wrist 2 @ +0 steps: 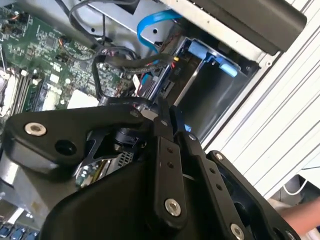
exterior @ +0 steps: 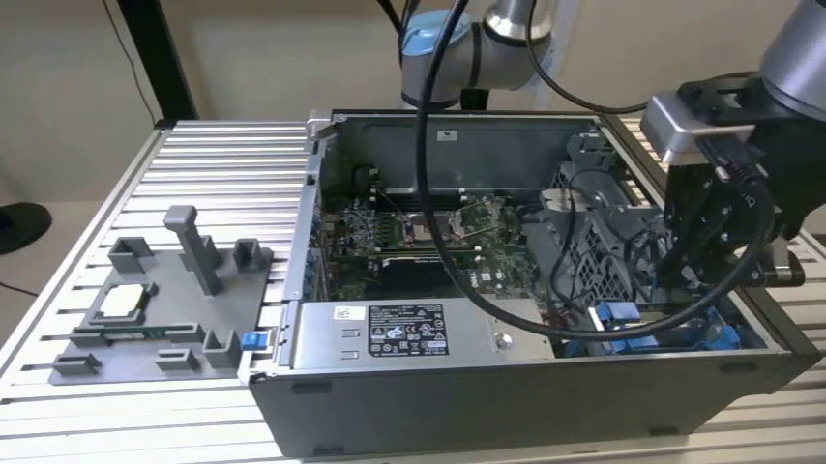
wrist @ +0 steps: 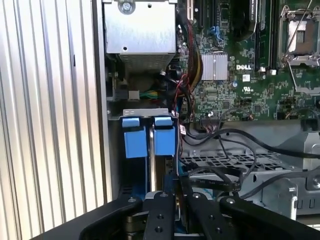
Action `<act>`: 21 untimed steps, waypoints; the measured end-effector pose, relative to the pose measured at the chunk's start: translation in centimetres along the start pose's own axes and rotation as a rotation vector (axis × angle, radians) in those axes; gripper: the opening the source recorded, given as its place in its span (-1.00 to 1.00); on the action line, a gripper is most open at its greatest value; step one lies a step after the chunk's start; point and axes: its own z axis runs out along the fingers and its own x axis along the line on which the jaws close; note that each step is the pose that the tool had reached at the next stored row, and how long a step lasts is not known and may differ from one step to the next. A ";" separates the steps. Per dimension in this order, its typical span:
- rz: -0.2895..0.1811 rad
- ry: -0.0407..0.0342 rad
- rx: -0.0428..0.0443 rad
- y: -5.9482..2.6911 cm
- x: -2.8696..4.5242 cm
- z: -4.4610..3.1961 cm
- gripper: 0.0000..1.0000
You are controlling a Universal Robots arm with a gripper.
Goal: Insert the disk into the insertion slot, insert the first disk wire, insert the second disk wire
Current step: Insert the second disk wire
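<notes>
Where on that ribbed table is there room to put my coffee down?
Bare ribbed table lies behind the grey fixture block, beside the computer case, and in front of the block. Inside the case, cables and the gripper crowd the drive corner.

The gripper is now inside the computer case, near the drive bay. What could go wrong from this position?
1. Loose black cables lie right beside the gripper and the blue clips; they could snag or get pinched.
2. The arm's own black cable hangs across the open case and might catch on its wall.
</notes>
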 end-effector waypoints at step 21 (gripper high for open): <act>-0.006 -0.0021 0.0398 -0.30 0.04 1.78 -1.00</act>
